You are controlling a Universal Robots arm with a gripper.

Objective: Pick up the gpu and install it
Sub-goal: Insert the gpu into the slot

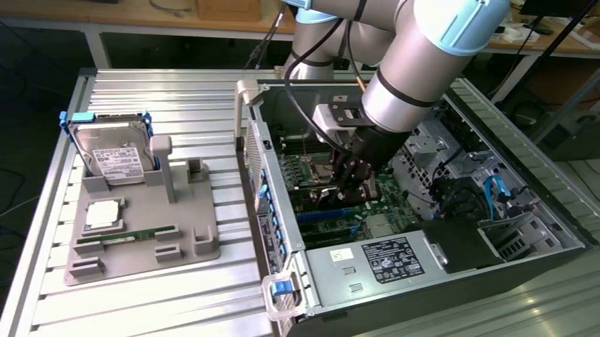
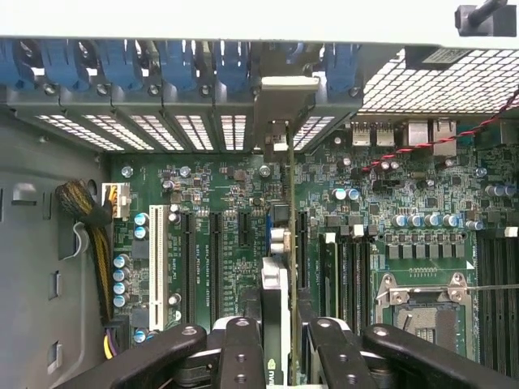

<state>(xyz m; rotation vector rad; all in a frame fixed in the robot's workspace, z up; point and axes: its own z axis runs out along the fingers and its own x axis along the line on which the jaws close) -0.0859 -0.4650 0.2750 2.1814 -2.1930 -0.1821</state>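
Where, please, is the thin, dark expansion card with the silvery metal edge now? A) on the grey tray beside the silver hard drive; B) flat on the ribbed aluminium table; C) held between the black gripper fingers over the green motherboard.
C: the wrist view shows the expansion card edge-on, clamped in the gripper above the green motherboard.

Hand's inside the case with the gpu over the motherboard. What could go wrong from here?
1. The hand grips the gpu edge-on, close beside a black expansion slot. I cannot tell if they line up, so pushing could jam the card's edge on the motherboard.
2. The card's metal bracket sits right at the case's rear slot frame and might catch there.
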